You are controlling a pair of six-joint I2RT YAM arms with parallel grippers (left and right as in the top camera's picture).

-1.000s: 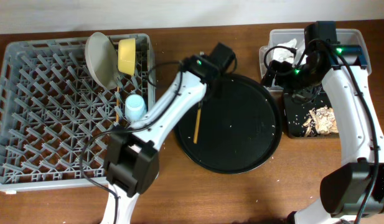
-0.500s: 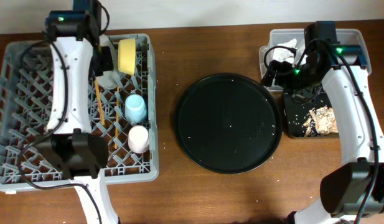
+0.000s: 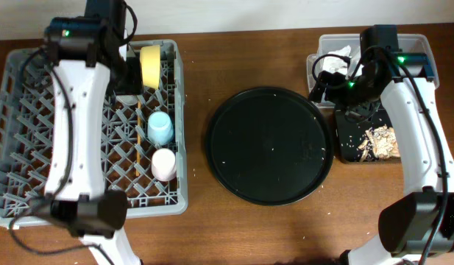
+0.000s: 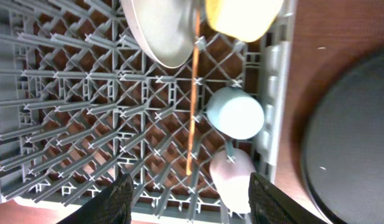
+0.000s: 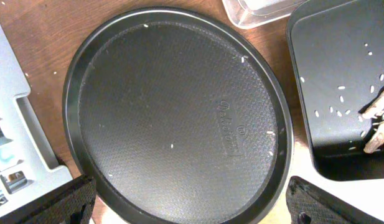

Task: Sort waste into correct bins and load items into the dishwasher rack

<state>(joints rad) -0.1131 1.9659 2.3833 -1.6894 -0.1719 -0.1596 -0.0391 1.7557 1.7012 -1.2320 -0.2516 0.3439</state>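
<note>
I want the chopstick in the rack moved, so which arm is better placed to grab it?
Left. The left gripper, open, hangs over the rack, chopstick straight ahead in its wrist view. The right gripper is far off, by the clear tub.

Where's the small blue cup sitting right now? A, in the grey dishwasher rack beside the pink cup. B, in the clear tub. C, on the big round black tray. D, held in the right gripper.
A: the overhead view shows the blue cup standing in the dishwasher rack, right beside the pink cup.
</note>
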